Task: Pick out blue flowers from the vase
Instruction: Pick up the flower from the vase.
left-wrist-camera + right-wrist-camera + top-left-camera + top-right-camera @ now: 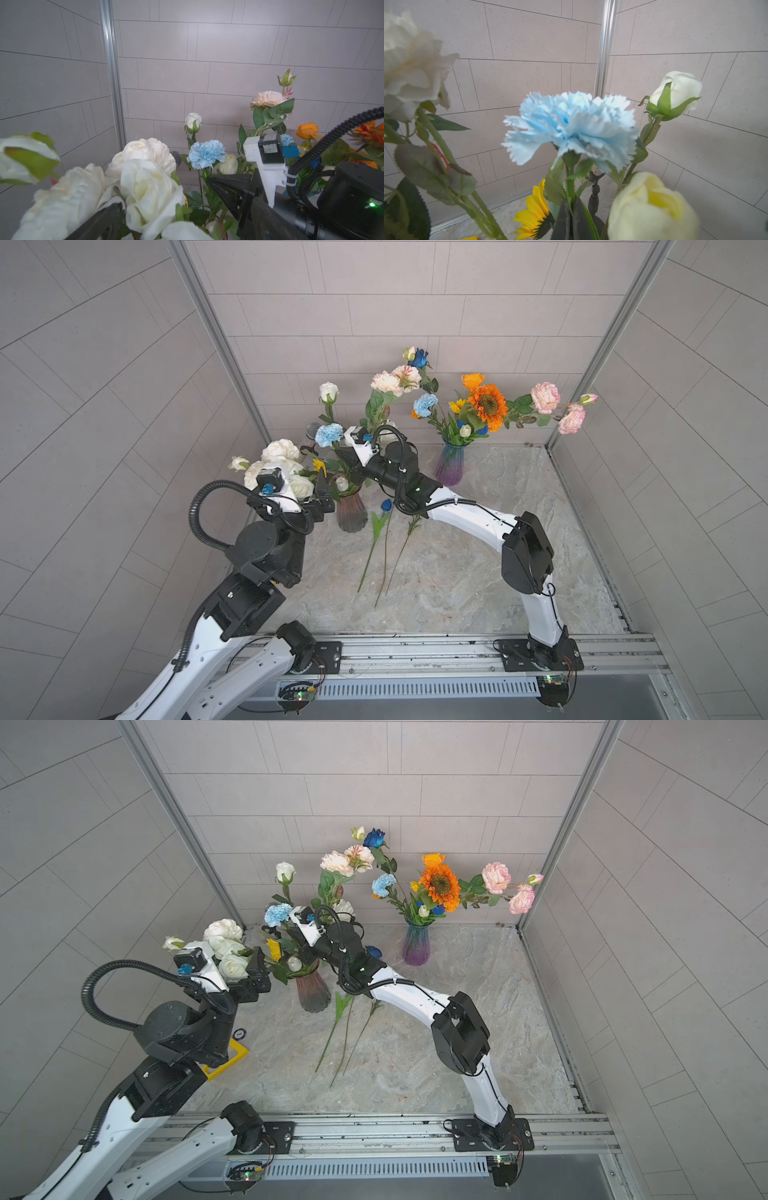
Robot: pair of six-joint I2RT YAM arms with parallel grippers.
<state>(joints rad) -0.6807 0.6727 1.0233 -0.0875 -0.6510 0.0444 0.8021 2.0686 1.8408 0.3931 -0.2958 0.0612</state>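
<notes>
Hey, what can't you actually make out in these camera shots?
- In a top view, the right arm covers the bloom end of a stem lying on the table.
- Right wrist view: the right gripper is dark and partly cut off at the bottom edge; whether it pinches the carnation stem is unclear.
- Left wrist view: blurred white roses hide most of the vase.

You have both top views looking steeply down from above the front rail onto the whole worktop [478, 564], each wrist camera set close among the blooms and facing the tiled walls [228, 62], and all four views sharing the light blue carnation [571, 126], nearest in the right wrist view.
</notes>
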